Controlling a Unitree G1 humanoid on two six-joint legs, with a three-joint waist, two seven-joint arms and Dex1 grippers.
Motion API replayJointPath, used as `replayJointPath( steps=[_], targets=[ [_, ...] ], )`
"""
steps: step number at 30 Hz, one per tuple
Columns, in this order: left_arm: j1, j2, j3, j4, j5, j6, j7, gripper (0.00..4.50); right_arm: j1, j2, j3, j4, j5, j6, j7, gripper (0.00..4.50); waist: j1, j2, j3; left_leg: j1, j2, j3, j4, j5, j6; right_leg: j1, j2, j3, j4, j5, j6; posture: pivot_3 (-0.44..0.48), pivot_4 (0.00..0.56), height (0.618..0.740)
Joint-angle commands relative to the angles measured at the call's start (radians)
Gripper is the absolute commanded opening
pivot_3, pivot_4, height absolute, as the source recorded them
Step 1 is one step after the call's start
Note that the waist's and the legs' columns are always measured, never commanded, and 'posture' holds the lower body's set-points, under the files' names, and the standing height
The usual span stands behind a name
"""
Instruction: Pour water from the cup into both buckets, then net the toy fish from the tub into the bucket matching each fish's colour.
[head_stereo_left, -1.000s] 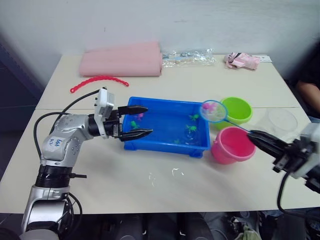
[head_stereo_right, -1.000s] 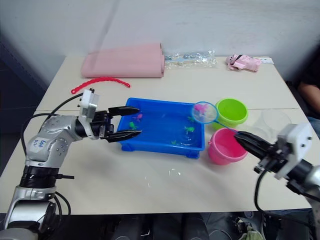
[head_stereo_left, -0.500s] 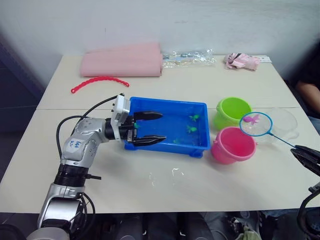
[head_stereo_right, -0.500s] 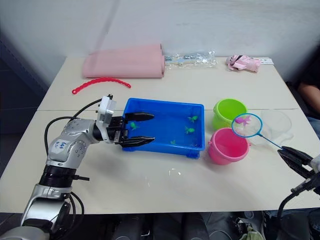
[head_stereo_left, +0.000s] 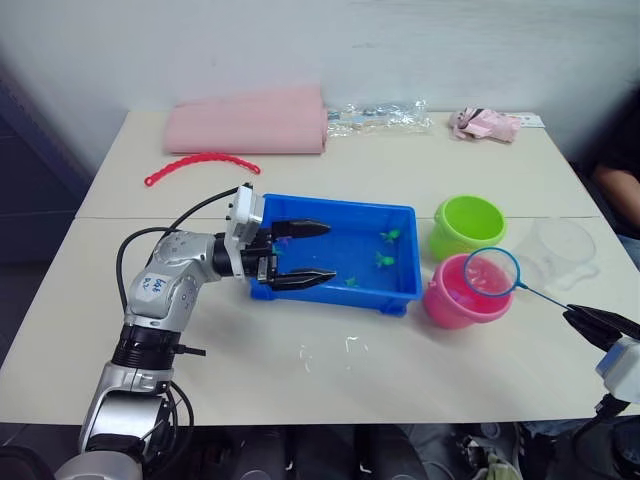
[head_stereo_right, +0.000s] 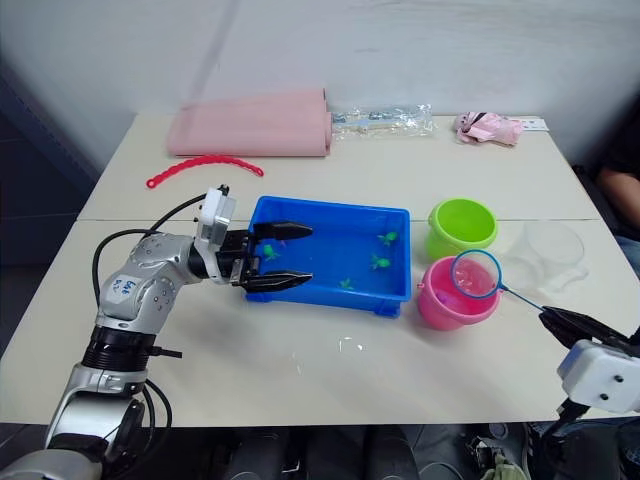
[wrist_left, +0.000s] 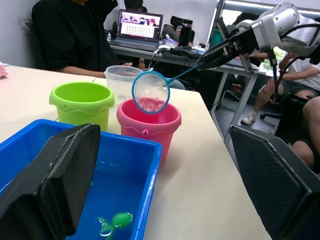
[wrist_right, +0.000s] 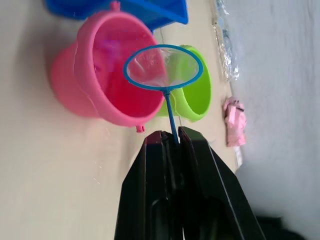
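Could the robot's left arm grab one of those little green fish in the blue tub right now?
Probably yes: the left gripper hangs open over the tub, and nothing lies between it and the green fish.

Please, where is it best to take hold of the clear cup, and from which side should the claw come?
Probably by the rim of the clear cup: it stands upright with its mouth open, so one finger could go inside and one outside. Come from above on its outer side, away from the net and the pink bucket.
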Motion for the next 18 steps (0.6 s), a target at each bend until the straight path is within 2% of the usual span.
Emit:
replayJointPath(
  steps=[1,4,7,8,10,12,14,16,18],
  targets=[
    [-0.014,-0.003,0.001,0.002,0.001,-0.006,-0.009,4.47,-0.015,-0.038,-0.010,0.051,-0.087,-0.140,-0.067,0.00,0.000,0.000,0.000,0.000,0.000,0.000,0.000,0.000,0.000,0.000,0.000,0.000,0.000,0.000,0.000,0.000,0.150,0.740],
    [-0.012,-0.002,0.005,0.007,0.003,-0.010,-0.009,4.47,-0.032,-0.058,-0.011,0.085,-0.114,-0.172,-0.107,0.00,-0.001,0.000,0.000,0.000,0.000,-0.001,0.000,0.000,0.000,0.001,0.000,0.000,-0.002,0.000,0.001,0.000,0.150,0.740],
    [0.004,0.008,0.024,0.004,0.002,-0.025,-0.005,4.47,-0.058,-0.058,0.016,0.064,0.033,-0.080,-0.105,0.00,-0.001,0.000,0.000,0.001,0.000,-0.001,0.000,0.000,0.000,0.002,0.000,-0.001,-0.002,0.000,0.001,0.000,0.150,0.740],
    [0.014,0.015,0.036,0.004,0.001,-0.033,-0.005,4.47,-0.063,-0.052,0.038,0.034,0.119,-0.002,-0.093,0.00,-0.001,0.000,0.000,0.001,0.000,-0.002,0.000,0.000,0.000,0.003,0.000,-0.001,-0.003,0.000,0.001,0.000,0.150,0.740],
    [0.061,0.043,0.097,-0.001,-0.009,-0.055,0.014,4.47,-0.107,-0.044,0.112,-0.059,0.407,0.268,-0.109,0.00,-0.001,0.000,0.000,0.002,0.000,-0.003,0.000,0.000,0.000,0.006,0.000,-0.003,-0.004,0.000,0.001,0.000,0.150,0.740],
    [0.102,0.067,0.157,-0.008,-0.016,-0.073,0.043,4.47,-0.166,-0.072,0.178,-0.112,0.577,0.424,-0.123,0.00,-0.016,0.000,0.000,0.004,0.002,-0.004,0.000,0.000,0.000,0.007,-0.001,-0.003,-0.005,0.000,0.000,0.000,0.150,0.740],
    [0.127,0.081,0.193,-0.017,-0.020,-0.080,0.064,4.47,-0.203,-0.099,0.208,-0.151,0.675,0.538,-0.125,0.00,-0.031,0.000,0.000,0.004,0.003,-0.005,0.000,-0.001,0.000,0.008,-0.004,-0.001,-0.004,0.000,0.000,0.000,0.150,0.740],
    [0.176,0.113,0.249,-0.027,-0.022,-0.082,0.089,4.47,-0.304,-0.134,0.291,-0.181,0.781,0.684,-0.145,0.00,-0.028,0.000,0.000,0.004,0.003,-0.007,0.000,-0.001,0.000,0.009,-0.004,-0.002,-0.004,0.000,0.000,0.000,0.150,0.740],
    [0.225,0.147,0.301,-0.043,-0.033,-0.057,0.114,4.47,-0.416,-0.160,0.387,-0.182,0.808,0.788,-0.161,0.00,-0.029,0.001,0.000,0.004,0.003,-0.007,0.000,-0.001,0.000,0.009,-0.005,-0.002,-0.004,0.000,-0.001,0.000,0.150,0.740]
  ],
)
